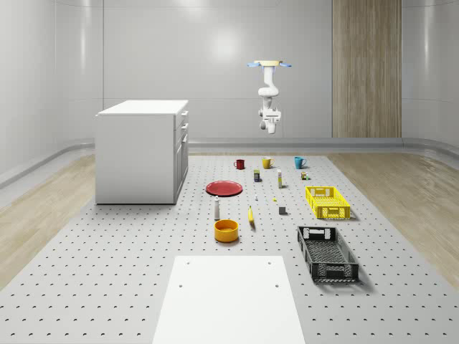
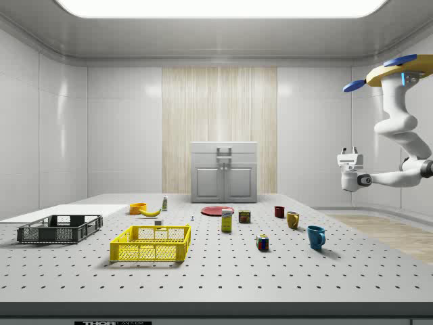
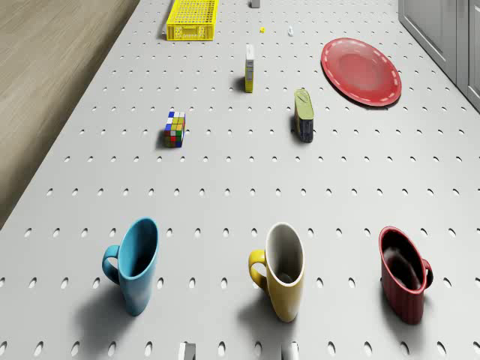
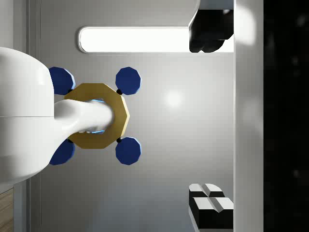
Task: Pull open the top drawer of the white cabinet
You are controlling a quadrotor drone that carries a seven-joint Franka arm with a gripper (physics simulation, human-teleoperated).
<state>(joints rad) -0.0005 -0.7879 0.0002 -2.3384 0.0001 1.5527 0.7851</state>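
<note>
Drone (image 1: 270, 64) hovered high over the table's far edge, above a row of three mugs, well apart from the white cabinet (image 1: 142, 152) at the whole-scene view's left. Gripper (image 2: 350, 160) hung in open air, its fingers (image 4: 208, 203) spread wide with nothing between them. Top drawer (image 1: 183, 116) looked shut, its front facing the whole-scene view's right and its long axis running near to far. Approaching well likely meant descending level with the handle (image 2: 224, 151) and squaring the jaws to it.
</note>
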